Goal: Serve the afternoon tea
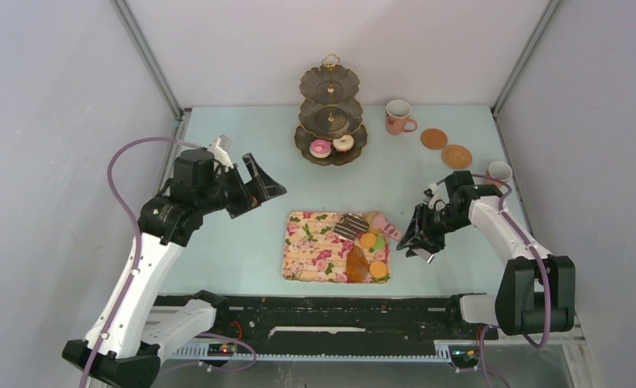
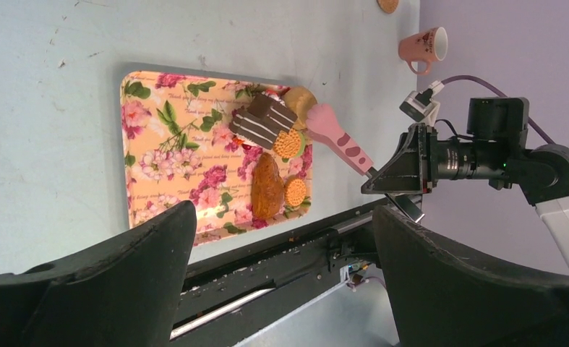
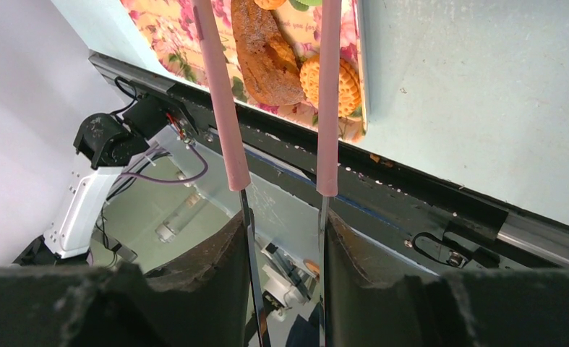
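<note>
Right gripper [image 3: 285, 224] clamped on pink-handled tongs [image 3: 223, 108], tong heads at pastries [image 1: 355, 263] on floral tray's [image 1: 314, 250] 3 o'clock end, left gripper [image 2: 285, 217] spread wide, empty, two donuts [image 1: 321, 148] on tiered stand [image 1: 329, 81] at 12 o'clock

Both arms same build: white links, black joint housings, black bases at 7 and 5 o'clock of the top view. Left arm [image 1: 132, 283]: purple left cable [image 1: 109, 176] loops out at its 10 o'clock, white left plug [image 1: 220, 149] on the wrist. Right arm [image 1: 499, 230]: purple right cable [image 1: 543, 283], white right plug [image 2: 420, 107], black lens barrel [image 2: 460, 159]. Left gripper [image 1: 259, 189] and right gripper [image 1: 415, 249]: matte black, broad wedge fingers [image 2: 100, 289], rough moulded edges.
</note>
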Robot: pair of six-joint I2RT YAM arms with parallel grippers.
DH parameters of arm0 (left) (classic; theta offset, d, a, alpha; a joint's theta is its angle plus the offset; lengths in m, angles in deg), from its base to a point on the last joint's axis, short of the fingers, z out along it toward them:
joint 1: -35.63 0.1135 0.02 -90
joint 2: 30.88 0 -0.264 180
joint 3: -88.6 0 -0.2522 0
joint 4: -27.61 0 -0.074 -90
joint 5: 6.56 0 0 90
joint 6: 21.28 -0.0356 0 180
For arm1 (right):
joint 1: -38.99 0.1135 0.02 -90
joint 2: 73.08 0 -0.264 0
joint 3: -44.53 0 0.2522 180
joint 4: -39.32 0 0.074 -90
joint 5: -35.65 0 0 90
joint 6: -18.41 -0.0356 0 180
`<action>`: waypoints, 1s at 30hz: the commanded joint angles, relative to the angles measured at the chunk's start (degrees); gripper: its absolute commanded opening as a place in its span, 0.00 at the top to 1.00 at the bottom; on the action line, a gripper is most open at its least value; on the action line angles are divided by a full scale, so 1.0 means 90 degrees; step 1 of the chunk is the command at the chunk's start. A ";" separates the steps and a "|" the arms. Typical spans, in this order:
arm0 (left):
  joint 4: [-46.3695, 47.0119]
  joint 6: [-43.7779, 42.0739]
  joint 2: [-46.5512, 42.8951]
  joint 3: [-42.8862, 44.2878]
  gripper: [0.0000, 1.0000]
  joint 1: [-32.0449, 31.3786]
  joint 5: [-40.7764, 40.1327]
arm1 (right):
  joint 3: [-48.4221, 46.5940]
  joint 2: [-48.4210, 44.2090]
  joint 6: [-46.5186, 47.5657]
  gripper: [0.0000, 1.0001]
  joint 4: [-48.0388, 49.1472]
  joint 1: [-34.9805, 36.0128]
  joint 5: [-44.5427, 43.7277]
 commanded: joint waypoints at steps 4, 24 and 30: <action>0.0251 -0.0104 0.0064 0.0336 0.02 0.0038 0.0138 | -0.0199 0.0128 -0.0038 0.60 0.0074 0.0050 0.0103; 0.0084 -0.0220 0.0007 0.0338 0.02 0.0031 -0.0035 | -0.0520 0.0581 -0.0223 0.72 0.0339 0.0299 -0.0174; 0.0092 -0.0228 -0.0003 0.0329 0.02 0.0037 -0.0018 | -0.0540 0.0297 -0.0199 0.89 0.0180 0.0217 -0.0097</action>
